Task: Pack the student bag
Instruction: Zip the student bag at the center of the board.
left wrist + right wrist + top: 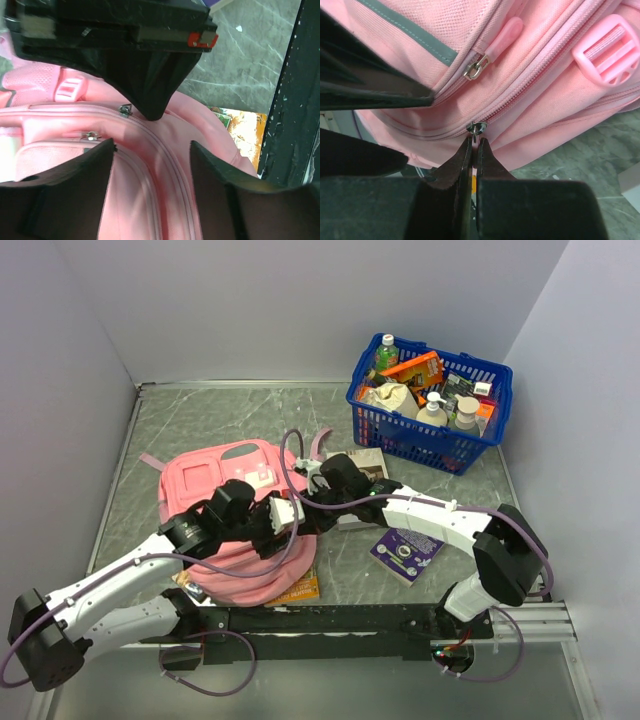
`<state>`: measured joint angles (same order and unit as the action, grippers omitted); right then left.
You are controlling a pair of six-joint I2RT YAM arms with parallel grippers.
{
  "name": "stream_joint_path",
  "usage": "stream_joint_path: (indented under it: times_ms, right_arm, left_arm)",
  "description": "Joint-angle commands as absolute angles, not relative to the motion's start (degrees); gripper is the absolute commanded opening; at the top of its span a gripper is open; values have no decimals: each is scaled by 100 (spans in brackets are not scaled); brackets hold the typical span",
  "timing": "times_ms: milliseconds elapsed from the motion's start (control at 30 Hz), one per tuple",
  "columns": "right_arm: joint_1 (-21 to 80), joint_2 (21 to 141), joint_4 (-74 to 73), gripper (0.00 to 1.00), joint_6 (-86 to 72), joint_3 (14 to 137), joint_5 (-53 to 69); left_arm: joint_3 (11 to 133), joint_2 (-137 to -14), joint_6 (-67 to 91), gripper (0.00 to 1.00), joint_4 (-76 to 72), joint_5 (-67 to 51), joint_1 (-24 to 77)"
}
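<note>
Right hand [474,146] (pinched) grips zipper pull [477,127] along student bag [540,95] edge.

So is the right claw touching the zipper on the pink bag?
Touching. The right wrist view shows the right gripper shut on the zipper pull of the pink bag.

The student bag's [235,580] centre is covered by the left arm [215,515] and the right arm [400,510], and an orange book [302,588] at its five o'clock edge is mostly hidden beneath it. Labels in the blue basket [420,440] at one o'clock cannot be read. The zipper pull [478,127] is largely concealed by the right gripper [474,141].
</note>
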<state>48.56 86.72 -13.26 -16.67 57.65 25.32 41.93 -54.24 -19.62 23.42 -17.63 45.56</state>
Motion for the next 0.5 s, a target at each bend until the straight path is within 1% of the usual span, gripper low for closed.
stream_joint_path:
  times_ms: [0,33,100,200,267,300,333,400,433,467]
  right_arm:
    - [4966,8244,-949,0,-1696,5959,3102]
    - [4966,8227,-949,0,-1705,5959,3129]
    - [4966,8209,-932,0,-1714,5968,3278]
    - [4966,8270,-1028,0,-1644,6064,3462]
    - [4966,8288,-1116,0,-1582,6134,3515]
    - [4966,8288,-1151,0,-1556,6152,3585]
    - [4966,8288,-1204,0,-1530,6170,3603]
    - [4966,8262,-1274,0,-1494,6205,3656]
    - [4975,8244,-1344,0,-1459,6222,3674]
    - [4966,8218,-1423,0,-1407,6257,3639]
  left_arm:
    - [4087,-5537,-1872,72,2083,-1749,4641]
    - [4061,-5581,-1889,75,2109,-1766,4649]
    - [4017,-5677,-1977,75,2153,-1880,4649]
    - [3999,-5730,-2092,69,2136,-2030,4667]
    - [3964,-5792,-2275,60,2162,-1987,4684]
    - [3946,-5801,-2355,55,2180,-1960,4685]
    - [3885,-5801,-2556,41,2188,-1943,4685]
    - [3815,-5818,-2706,25,2162,-1846,4685]
    - [3771,-5818,-2811,5,2153,-1828,4685]
    - [3762,-5810,-2856,1,2188,-1828,4685]
